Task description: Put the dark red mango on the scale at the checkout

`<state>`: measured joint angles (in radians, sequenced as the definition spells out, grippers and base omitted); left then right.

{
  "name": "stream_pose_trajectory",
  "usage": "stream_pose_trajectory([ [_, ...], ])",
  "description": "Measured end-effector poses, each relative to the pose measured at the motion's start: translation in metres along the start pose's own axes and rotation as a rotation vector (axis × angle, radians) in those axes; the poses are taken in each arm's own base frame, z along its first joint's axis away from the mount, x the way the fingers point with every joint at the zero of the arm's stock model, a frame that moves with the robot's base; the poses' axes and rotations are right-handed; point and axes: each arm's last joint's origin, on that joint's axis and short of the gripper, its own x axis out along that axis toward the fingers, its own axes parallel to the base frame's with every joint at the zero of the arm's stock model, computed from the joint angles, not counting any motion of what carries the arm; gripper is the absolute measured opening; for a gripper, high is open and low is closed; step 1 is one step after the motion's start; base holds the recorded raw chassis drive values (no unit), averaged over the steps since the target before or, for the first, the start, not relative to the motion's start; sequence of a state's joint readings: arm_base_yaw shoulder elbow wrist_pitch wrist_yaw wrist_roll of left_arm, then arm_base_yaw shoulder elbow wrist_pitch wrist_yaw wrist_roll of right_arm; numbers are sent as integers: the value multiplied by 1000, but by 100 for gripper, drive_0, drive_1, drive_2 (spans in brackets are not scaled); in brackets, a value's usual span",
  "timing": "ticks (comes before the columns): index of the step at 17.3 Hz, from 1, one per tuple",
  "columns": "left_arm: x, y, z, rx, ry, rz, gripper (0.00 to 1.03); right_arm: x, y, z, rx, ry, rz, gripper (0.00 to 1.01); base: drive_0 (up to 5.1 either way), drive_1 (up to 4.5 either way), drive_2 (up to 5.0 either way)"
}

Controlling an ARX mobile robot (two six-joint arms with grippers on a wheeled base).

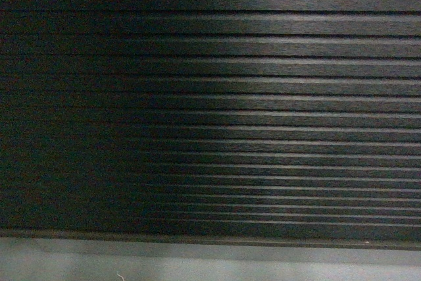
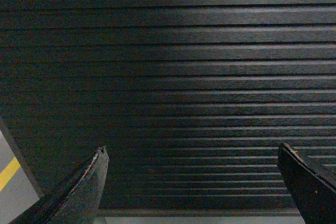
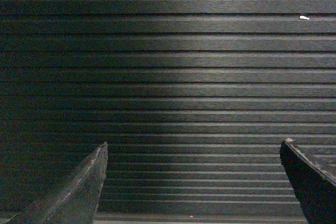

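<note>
The checkout's black, horizontally ribbed front fills the head view, very close. It also fills the left wrist view as the checkout front and the right wrist view as the checkout front. My left gripper is open, its two dark fingers far apart with nothing between them. My right gripper is open too and holds nothing. Both point at the ribbed panel. The dark red mango and the scale are out of view, and neither gripper shows in the head view.
A grey plinth or floor strip runs under the panel. In the left wrist view, grey floor with a yellow line shows at the lower left past the counter's edge. A small white speck sits on a rib.
</note>
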<state>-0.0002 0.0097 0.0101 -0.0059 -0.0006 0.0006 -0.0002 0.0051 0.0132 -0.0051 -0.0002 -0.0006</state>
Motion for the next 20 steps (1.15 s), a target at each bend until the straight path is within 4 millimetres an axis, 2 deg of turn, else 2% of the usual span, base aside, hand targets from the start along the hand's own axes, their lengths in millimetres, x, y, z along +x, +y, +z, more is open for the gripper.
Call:
stream_pose_trajectory([
  [20, 0, 0, 0, 0, 0, 0, 98, 0, 0, 0, 0, 0, 0, 98, 0, 0, 0],
])
